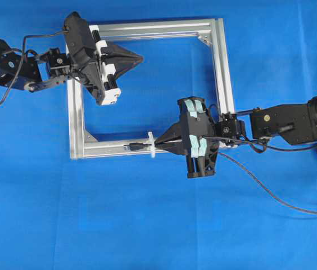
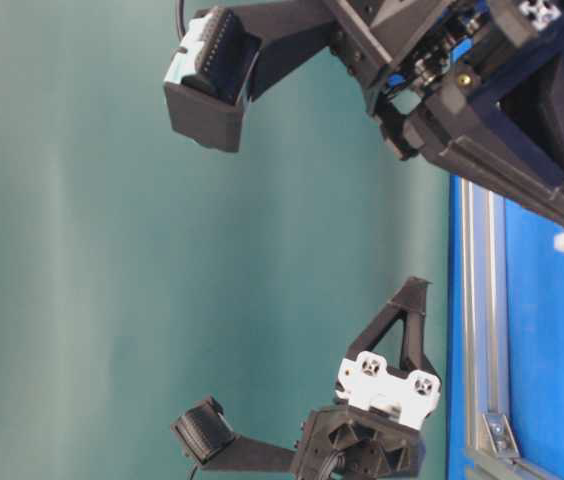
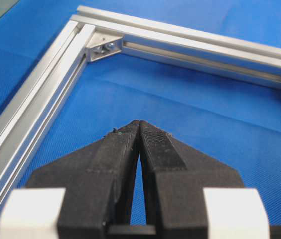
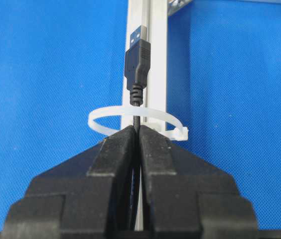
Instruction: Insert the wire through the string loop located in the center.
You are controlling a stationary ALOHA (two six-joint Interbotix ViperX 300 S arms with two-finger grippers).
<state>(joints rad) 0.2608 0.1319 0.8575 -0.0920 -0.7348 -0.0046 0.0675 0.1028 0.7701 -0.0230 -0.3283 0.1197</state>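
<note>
Black wire [image 4: 136,97], pinched by the right gripper [image 4: 137,130], passes through the string loop [image 4: 135,121] toward nine o'clock, while the left gripper [image 3: 139,124] idles pressed together

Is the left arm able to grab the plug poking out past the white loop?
Probably yes. The left gripper hovers shut above the frame, holding nothing, and blue cloth lies bare between it and the plug beyond the string loop.
</note>
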